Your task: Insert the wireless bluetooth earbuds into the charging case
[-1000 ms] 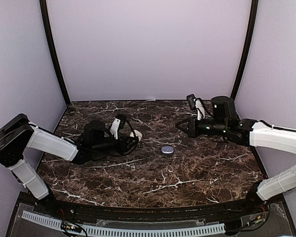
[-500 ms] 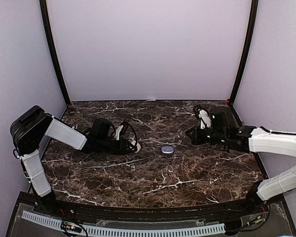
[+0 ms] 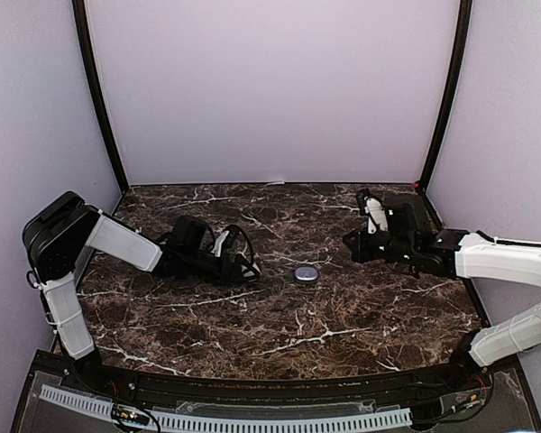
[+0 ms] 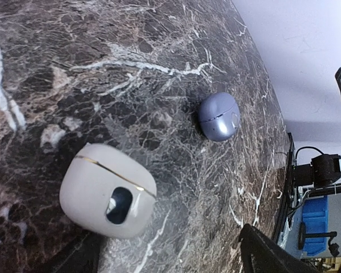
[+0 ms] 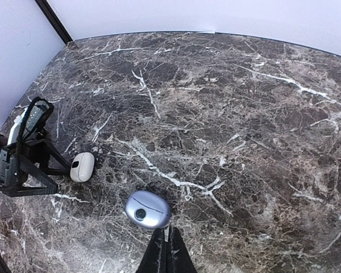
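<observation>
Two closed charging cases lie on the marble table (image 3: 343, 316). The white case (image 4: 108, 190) (image 5: 82, 166) rests flat between my left gripper's (image 4: 170, 259) open fingers, close to the left finger (image 4: 74, 259) and clear of the right finger (image 4: 273, 253). The blue-grey case (image 3: 306, 274) (image 4: 219, 116) (image 5: 148, 209) sits mid-table, farther right. My right gripper (image 5: 166, 250) (image 3: 350, 242) is shut and empty, its tips well above and to the right of the blue-grey case. The earbuds are out of view.
Black frame posts (image 3: 99, 99) and lilac walls (image 3: 270, 90) close in the table at the back and sides. My left gripper (image 5: 23, 165) lies low over the table's left half.
My left gripper has opened and has come down low by the white case. My right gripper has drawn back to the right and stays shut.
</observation>
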Controlling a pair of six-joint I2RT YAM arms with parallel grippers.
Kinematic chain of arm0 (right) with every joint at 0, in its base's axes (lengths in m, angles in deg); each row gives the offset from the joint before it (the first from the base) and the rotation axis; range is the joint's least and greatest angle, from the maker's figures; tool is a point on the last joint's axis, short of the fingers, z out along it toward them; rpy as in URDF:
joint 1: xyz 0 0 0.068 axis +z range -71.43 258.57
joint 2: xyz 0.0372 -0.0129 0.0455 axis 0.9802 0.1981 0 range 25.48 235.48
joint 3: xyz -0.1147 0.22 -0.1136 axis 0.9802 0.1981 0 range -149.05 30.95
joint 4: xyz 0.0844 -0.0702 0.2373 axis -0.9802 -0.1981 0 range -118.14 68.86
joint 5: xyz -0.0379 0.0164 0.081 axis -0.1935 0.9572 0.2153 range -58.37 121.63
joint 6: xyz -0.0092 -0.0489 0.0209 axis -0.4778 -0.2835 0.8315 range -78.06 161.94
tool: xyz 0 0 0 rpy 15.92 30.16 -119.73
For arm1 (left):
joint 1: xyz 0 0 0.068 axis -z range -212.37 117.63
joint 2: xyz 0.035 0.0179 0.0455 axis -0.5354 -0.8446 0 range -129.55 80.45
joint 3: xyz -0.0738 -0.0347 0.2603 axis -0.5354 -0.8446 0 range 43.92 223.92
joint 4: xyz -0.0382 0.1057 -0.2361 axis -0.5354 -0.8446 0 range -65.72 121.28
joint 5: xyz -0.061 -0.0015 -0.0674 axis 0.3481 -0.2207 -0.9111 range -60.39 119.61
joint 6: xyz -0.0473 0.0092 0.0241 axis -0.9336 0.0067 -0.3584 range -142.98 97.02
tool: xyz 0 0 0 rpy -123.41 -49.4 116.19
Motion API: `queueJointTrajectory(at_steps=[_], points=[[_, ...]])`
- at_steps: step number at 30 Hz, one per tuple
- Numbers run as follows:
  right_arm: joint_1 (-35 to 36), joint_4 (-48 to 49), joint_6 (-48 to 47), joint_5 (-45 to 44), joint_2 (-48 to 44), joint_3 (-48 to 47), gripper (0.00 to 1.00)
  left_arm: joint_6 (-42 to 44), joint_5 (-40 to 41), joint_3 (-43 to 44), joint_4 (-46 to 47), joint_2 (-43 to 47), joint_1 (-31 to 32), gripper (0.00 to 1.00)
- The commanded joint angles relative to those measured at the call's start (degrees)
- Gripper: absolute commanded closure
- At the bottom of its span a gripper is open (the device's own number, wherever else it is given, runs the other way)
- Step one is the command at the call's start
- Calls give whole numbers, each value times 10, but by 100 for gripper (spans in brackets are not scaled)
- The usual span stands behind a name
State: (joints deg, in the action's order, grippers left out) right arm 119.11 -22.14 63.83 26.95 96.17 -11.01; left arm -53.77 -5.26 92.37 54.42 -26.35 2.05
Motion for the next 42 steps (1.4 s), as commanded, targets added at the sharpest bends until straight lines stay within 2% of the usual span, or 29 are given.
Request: queueJointTrajectory(at_steps=[1, 4, 8, 12, 14, 15, 16, 17, 18, 20, 23, 27, 28, 30, 34, 37, 38, 40, 41, 42], points=[[-2, 7, -21, -49, 3, -27, 95, 46, 62, -3, -88, 61, -1, 1], [-2, 9, -29, -91, -4, -29, 92, 73, 111, -12, -136, 119, -16, 1], [-2, 47, -53, -169, -47, -1, 92, 120, 218, -31, -187, 224, -18, 1], [-2, 120, -132, -252, -90, 49, 85, 177, 327, -76, -171, 330, -22, 2], [-2, 206, -218, -263, -103, 94, 66, 211, 374, -111, -134, 381, -23, 2], [-2, 269, -264, -273, -107, 124, 49, 222, 404, -129, -110, 404, -24, 1], [-2, 314, -275, -306, -110, 147, 26, 238, 424, -149, -84, 426, -26, 1], [-2, 352, -254, -374, -113, 163, 12, 255, 439, -168, -50, 446, -28, 1], [-4, 390, -240, -420, -116, 178, 3, 264, 459, -187, -23, 465, -32, 1], [-17, 448, -266, -395, -123, 212, 2, 266, 473, -225, 29, 498, -51, 1], [-41, 522, -301, -337, -115, 251, 6, 252, 436, -297, 122, 540, -116, 1], [-88, 736, -393, -302, -68, 353, 12, 297, 479, -370, 218, 556, -169, 1], [-101, 759, -397, -295, -54, 364, 14, 295, 489, -379, 225, 549, -185, 1], [-126, 745, -383, -273, -33, 362, 14, 294, 484, -383, 237, 516, -220, 1], [-171, 833, -400, -245, 40, 380, 14, 302, 486, -399, 313, 439, -270, 1], [-239, 861, -359, -173, 103, 369, 13, 296, 442, -401, 379, 371, -300, 1], [-253, 858, -344, -164, 124, 356, 14, 303, 424, -395, 408, 345, -306, 1], [-287, 847, -310, -137, 148, 335, 12, 310, 407, -360, 382, 313, -312, 1], [-307, 817, -283, -139, 143, 326, 12, 314, 400, -351, 389, 296, -317, 1], [-336, 795, -253, -103, 139, 323, 13, 319, 398, -346, 413, 278, -322, 1]])
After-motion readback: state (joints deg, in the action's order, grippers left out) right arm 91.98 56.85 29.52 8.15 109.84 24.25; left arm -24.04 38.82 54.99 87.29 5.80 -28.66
